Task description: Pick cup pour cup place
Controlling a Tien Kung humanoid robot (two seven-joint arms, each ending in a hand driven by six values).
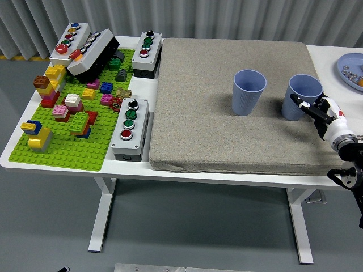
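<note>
Pick step: the right hand, fingers spread and holding nothing, sits at 4 o'clock against the right cup on the mat. Next, close around it, then pour into the left cup at 9 o'clock.

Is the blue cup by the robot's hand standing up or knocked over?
Upright: the right cup stands on the mat, its open mouth facing up.
</note>
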